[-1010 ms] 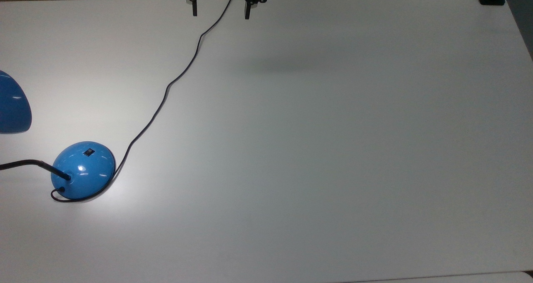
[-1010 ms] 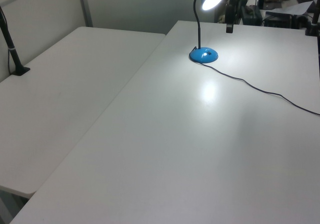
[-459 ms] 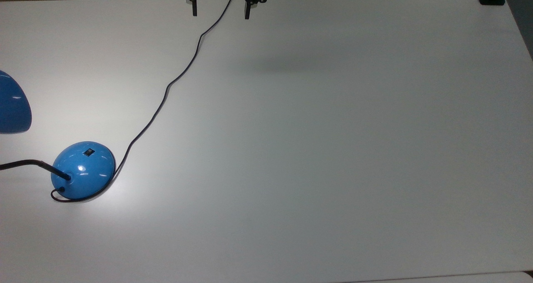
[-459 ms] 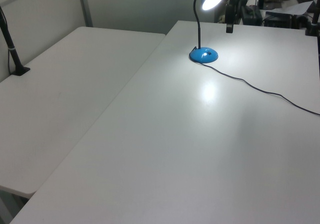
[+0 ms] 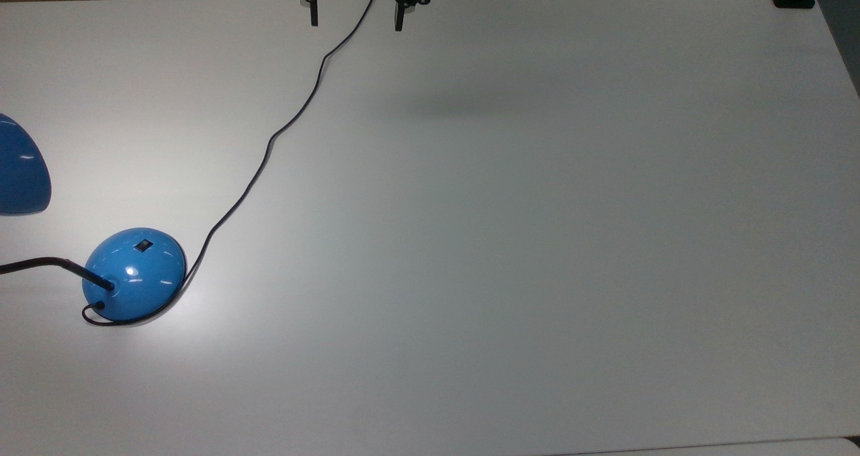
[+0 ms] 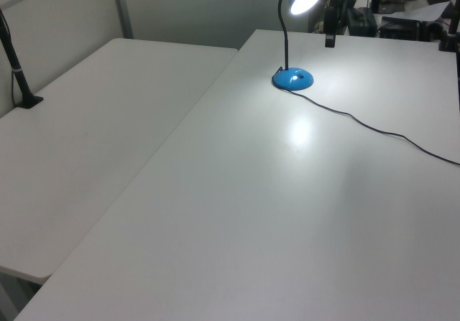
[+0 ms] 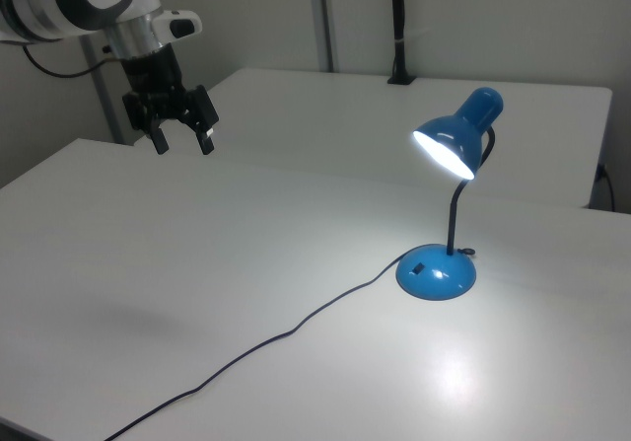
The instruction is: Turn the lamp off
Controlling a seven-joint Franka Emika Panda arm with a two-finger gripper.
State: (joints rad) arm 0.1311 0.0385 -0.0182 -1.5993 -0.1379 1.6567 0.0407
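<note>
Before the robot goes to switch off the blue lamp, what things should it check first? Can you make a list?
1. Lamp lit, so there is something to turn off: ok, the shade glows.
2. Switch on the base in plain sight: ok, nothing covers it.
3. Gripper holding nothing: ok, the fingers are spread apart.
4. Gripper close to the switch: not ok, it hangs high above the table, far from the lamp.
5. Cord out of the way: cannot tell, it runs from the base toward the gripper's side.
6. Which way the switch must be pressed: cannot tell.
</note>
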